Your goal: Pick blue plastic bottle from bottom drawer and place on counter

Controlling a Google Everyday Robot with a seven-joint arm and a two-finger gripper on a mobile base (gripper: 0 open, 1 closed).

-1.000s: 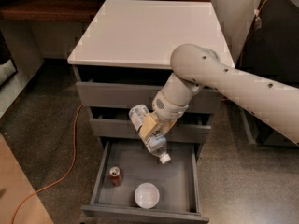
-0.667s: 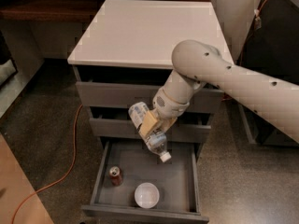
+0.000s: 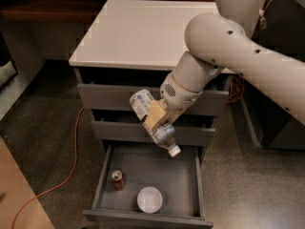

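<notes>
My gripper point(image 3: 157, 117) is shut on the blue plastic bottle point(image 3: 143, 103), a clear bottle with a pale bluish label and a white cap. The bottle hangs tilted, cap pointing down and to the right, in front of the two upper drawer fronts. It is well above the open bottom drawer point(image 3: 183, 175), which is pulled out toward me. The glossy white counter point(image 3: 138, 30) lies higher up and behind the bottle. My arm comes in from the upper right and hides part of the counter's right front corner.
Inside the bottom drawer a red soda can point(image 3: 117, 179) stands at the left and a white round bowl point(image 3: 149, 199) sits near the front. An orange cable point(image 3: 71, 161) runs over the floor at the left. A dark wooden shelf point(image 3: 43, 6) is behind the cabinet.
The arm has lifted the bottle a little higher above the drawer and drawn it slightly right. The can and the bowl have not moved.
</notes>
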